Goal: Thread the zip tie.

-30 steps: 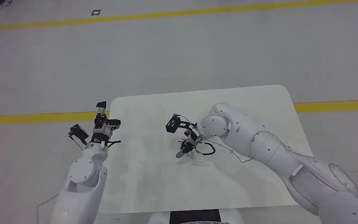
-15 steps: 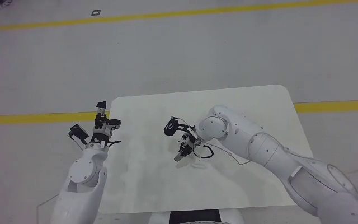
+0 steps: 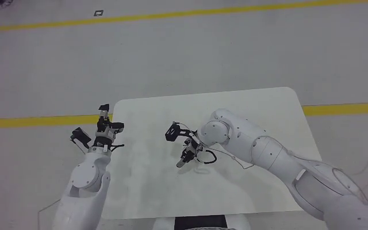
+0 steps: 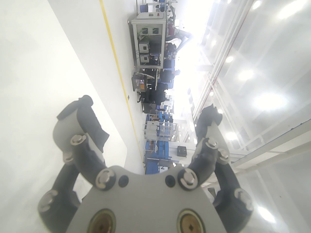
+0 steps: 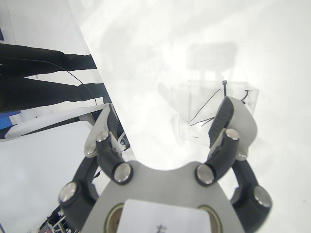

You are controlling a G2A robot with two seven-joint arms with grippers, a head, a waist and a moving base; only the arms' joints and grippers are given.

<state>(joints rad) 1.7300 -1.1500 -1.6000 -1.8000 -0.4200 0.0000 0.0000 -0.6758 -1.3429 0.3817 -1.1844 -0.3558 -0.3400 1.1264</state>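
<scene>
Zip ties lie loose in a clear box on the tabletop, which keeps the thin black straps gathered in one spot. We see the right claw low over the tabletop with its fingers spread wide, one ribbed pad overlapping the box's near side. We judge that the wide spread is meant to straddle a strap before pinching it; nothing sits between the fingers. One tie shows its square head near the box's far wall, so that end looks the easier part to find. The left claw hangs at the tabletop's edge, well apart from the box, also spread and carrying nothing. We take it to be parked out of the way until a second grip is needed to feed a tail through a head.
</scene>
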